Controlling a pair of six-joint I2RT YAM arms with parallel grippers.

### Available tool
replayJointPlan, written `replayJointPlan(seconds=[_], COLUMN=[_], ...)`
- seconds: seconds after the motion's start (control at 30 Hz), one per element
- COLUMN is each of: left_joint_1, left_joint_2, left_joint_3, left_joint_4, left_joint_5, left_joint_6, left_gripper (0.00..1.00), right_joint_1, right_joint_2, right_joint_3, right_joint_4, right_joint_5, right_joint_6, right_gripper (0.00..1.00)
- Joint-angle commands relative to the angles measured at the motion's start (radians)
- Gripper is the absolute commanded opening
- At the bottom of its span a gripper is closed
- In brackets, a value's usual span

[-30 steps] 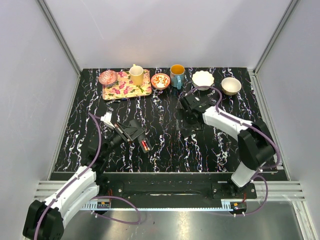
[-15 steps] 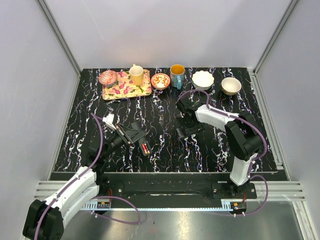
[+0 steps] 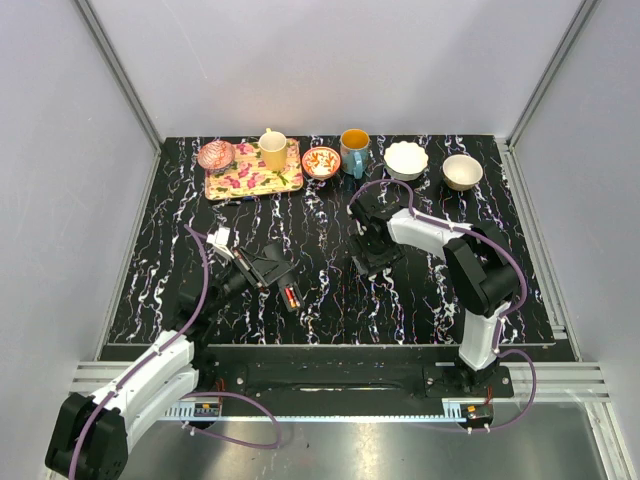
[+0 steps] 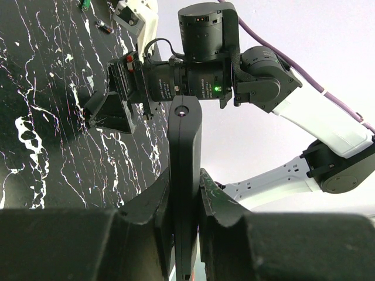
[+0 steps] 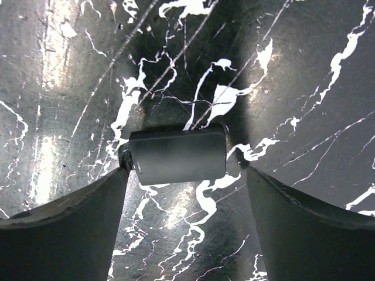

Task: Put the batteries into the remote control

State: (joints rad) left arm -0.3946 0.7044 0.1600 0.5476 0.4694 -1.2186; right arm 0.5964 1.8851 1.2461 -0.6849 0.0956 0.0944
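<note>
Swung inward since 1 second ago, toward the remote [image 4: 185,146] that the left gripper [image 4: 186,196] clamps edge-on above the table [image 3: 330,305], the right arm [image 3: 430,232] folds sharply at its elbow, the right gripper [image 5: 184,175] pointing down, jaws wide astride a battery [image 5: 179,157] cover lying flat, ungripped.

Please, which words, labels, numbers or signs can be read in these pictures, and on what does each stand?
No text can be read anywhere.
Print on the right arm's black motor housing: too small to read.
The remote control in the left gripper: no lettering visible.
</note>
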Motion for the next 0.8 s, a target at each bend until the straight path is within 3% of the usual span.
replayJointPlan(seconds=[0.0, 0.3, 0.53, 0.7, 0.77], left_joint_1=[-0.001, -0.003, -0.003, -0.003, -0.003], left_joint_2=[0.003, 0.004, 0.004, 0.003, 0.003], left_joint_3=[0.012, -0.004, 0.003, -0.004, -0.002], left_joint_4=[0.064, 0.081, 0.087, 0.089, 0.089], left_joint_5=[0.023, 0.011, 0.015, 0.015, 0.021], left_joint_6=[0.022, 0.016, 0.016, 0.016, 0.016], left_gripper=[0.00, 0.00, 0.00, 0.00, 0.00], right_joint_1=[-0.013, -0.046, -0.053, -0.058, -0.061], right_joint_2=[0.046, 0.035, 0.034, -0.009, -0.050], right_joint_3=[0.004, -0.019, -0.031, -0.079, -0.102], right_joint_4=[0.074, 0.082, 0.059, 0.102, 0.113], right_joint_5=[-0.028, -0.092, -0.092, -0.047, 0.027], right_joint_6=[-0.021, -0.007, 0.068, 0.315, 0.489], right_gripper=[0.85, 0.74, 0.55, 0.30, 0.26])
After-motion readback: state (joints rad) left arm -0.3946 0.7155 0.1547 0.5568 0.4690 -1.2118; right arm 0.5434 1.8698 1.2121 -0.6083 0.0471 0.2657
